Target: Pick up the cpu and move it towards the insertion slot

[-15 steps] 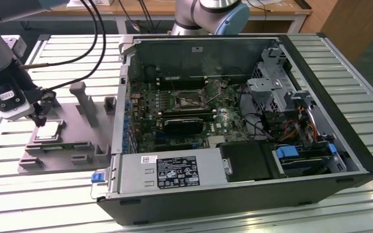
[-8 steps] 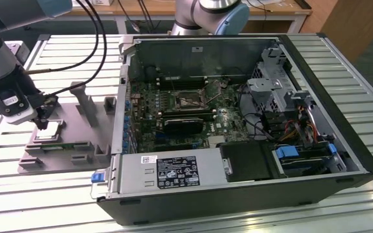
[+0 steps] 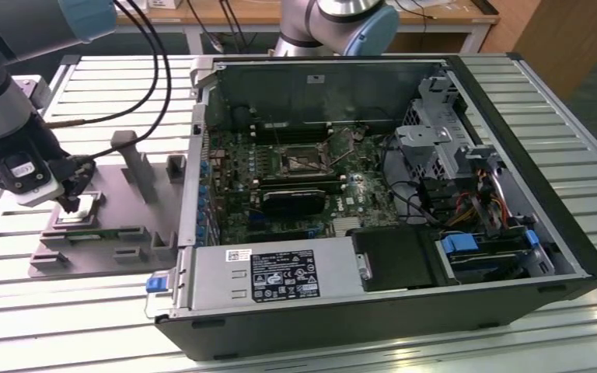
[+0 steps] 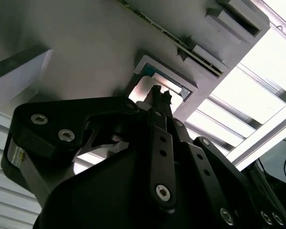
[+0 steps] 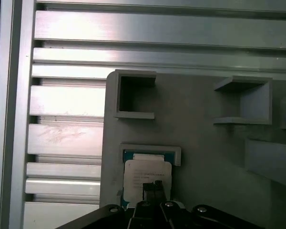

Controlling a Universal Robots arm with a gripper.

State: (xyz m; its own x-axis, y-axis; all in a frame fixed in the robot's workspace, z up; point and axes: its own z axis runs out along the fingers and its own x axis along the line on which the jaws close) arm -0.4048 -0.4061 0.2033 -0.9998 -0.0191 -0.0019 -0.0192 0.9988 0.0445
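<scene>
The cpu (image 3: 83,205) lies flat in a shallow framed pocket of the grey fixture plate (image 3: 122,190), at the exterior view's left. Its pale shiny top shows in both wrist views (image 5: 148,172) (image 4: 144,89). My gripper (image 3: 69,207) points down onto it, fingers shut together, their tips (image 5: 153,187) (image 4: 158,93) at or just above the chip's top near one edge. Nothing is between the fingers. The insertion slot (image 3: 301,160), a dark square socket in a silver frame, sits on the motherboard inside the open computer case, well to the exterior view's right of the gripper.
The open case wall (image 3: 199,148) stands between the fixture and the motherboard. Grey uprights (image 3: 133,159) rise from the fixture; a green memory strip (image 3: 99,232) lies in it. A second arm (image 3: 340,23) stands behind the case. The slatted aluminium table (image 3: 102,85) lies all around.
</scene>
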